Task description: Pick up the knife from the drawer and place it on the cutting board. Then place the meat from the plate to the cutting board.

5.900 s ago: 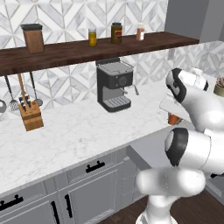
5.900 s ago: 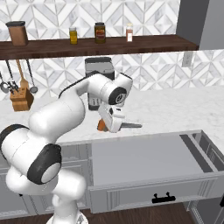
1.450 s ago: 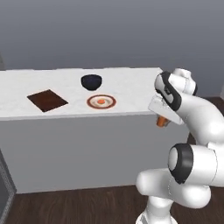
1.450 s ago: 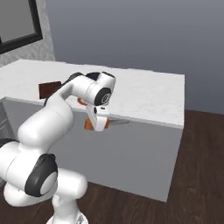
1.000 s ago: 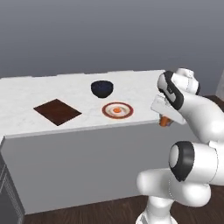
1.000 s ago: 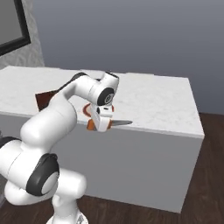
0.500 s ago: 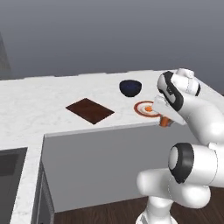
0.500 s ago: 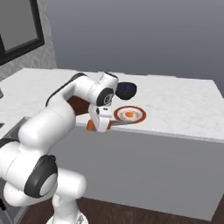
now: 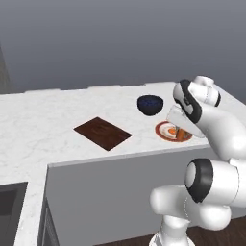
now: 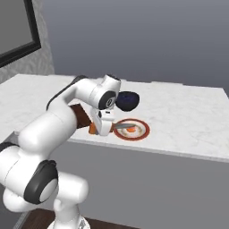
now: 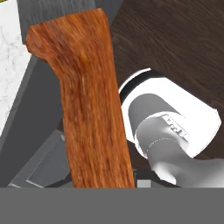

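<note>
Right of centre, left base view | gripper (image 10: 102, 127) clamped on knife (image 11: 87, 105), at counter edge by plate (image 9: 171, 130) | cutting board (image 9: 102, 132) well left | risk: blade clips plate or bowl (image 9: 150, 104) crossing; handle could slip.

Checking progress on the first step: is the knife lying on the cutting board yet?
No: the cutting board lies bare in the left base view, while the claw holds the knife near the plate.
</note>
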